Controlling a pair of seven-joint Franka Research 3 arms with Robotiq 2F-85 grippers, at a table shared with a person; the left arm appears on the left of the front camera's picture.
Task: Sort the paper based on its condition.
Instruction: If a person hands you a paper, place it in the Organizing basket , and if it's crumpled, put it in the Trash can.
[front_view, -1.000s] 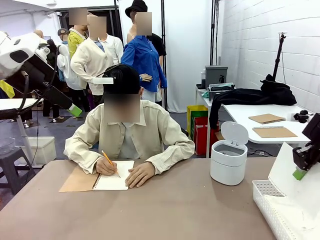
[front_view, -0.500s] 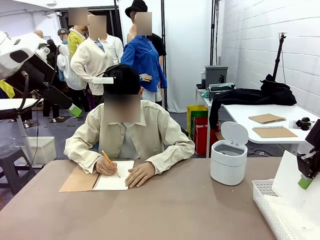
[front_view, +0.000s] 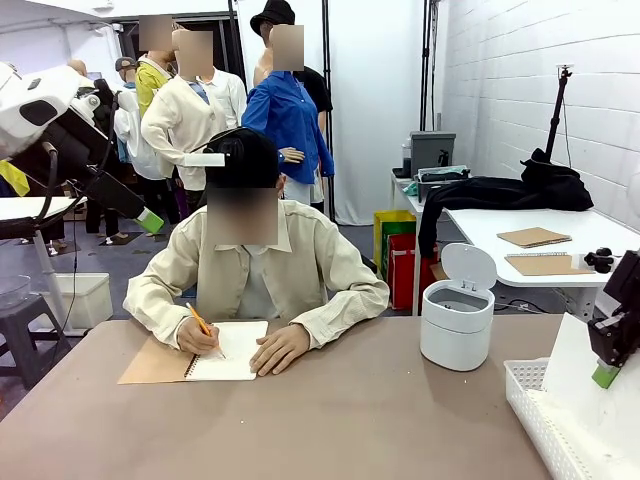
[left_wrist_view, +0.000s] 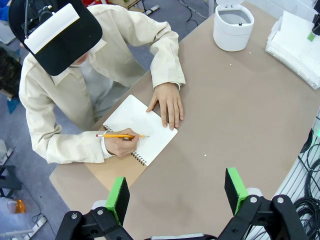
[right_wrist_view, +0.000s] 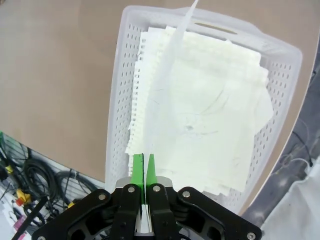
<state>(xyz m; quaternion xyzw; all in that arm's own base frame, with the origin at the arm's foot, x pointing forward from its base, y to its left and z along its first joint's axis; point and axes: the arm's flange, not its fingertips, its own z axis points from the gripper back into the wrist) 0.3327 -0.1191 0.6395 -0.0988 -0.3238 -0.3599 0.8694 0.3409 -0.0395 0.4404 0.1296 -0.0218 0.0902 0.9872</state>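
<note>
White brick wall on the right, brown table in front. Person seated at far side, writing in notebook with pencil. White lattice tray at right near edge, stacked paper inside; lidded bin beyond it. Right gripper pinched on one sheet, edge-up over the tray. Left gripper spread wide, holding nothing, above table.

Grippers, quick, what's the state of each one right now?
Left gripper: open, holding nothing.
Right gripper: shut on a sheet of paper, held above the tray.
</note>
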